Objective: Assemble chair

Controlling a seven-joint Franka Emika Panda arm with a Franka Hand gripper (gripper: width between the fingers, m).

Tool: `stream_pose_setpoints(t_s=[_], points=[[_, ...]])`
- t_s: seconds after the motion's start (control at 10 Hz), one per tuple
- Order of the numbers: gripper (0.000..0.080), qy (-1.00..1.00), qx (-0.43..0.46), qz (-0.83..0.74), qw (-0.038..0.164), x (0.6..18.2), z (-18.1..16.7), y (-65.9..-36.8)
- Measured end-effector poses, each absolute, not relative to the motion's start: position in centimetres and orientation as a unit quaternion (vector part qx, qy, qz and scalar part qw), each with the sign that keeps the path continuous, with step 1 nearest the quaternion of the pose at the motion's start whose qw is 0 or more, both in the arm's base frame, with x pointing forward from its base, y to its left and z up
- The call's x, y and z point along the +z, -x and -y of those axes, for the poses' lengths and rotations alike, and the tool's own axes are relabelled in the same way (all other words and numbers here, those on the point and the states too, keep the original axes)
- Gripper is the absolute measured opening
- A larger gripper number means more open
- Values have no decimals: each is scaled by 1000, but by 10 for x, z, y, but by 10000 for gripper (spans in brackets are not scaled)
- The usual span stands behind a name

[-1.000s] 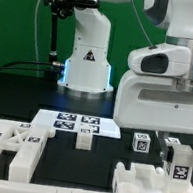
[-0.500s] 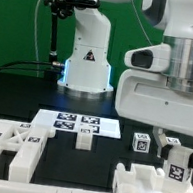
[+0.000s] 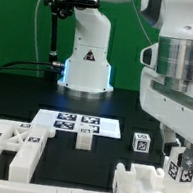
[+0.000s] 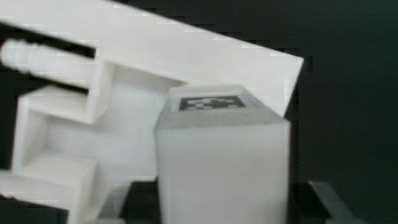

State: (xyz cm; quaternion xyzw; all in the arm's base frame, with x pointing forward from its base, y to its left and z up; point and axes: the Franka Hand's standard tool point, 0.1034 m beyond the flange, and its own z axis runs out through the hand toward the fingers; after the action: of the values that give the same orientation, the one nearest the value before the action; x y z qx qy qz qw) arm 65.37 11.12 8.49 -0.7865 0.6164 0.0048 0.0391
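The gripper pinches an upright tagged leg between its fingers, well off to the exterior view's right of the marker board. A frame part lies nearer the camera at the board's left. A notched part lies nearer the camera at the board's right, just beneath the leg.

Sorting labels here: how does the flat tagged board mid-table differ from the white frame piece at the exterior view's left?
The marker board is a thin flat sheet; the frame piece is chunky, with thick bars and gaps between. The marker board lies mid-table; the frame piece lies nearer the camera, at the exterior view's left. Both are white and carry black-and-white tags.
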Motion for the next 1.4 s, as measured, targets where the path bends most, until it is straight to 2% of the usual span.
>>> stream_pose_setpoints(t_s=[0.1,0.2,0.3,0.4,0.5,1.0,1.1,1.4], points=[[376,797,4,-602,39,85,-111,-654],[376,812,3,-582,37,84,-112,-653],[558,863,1,-504,33,83,-114,-652],[558,905,-2,-423,34,81,-116,-651],[630,934,-5,-356,35,80,-119,-650],[649,975,-22,-216,36,80,-117,-651],[649,995,-28,-91,20,80,-120,-651],[638,996,-28,-80,21,80,-120,-650]])
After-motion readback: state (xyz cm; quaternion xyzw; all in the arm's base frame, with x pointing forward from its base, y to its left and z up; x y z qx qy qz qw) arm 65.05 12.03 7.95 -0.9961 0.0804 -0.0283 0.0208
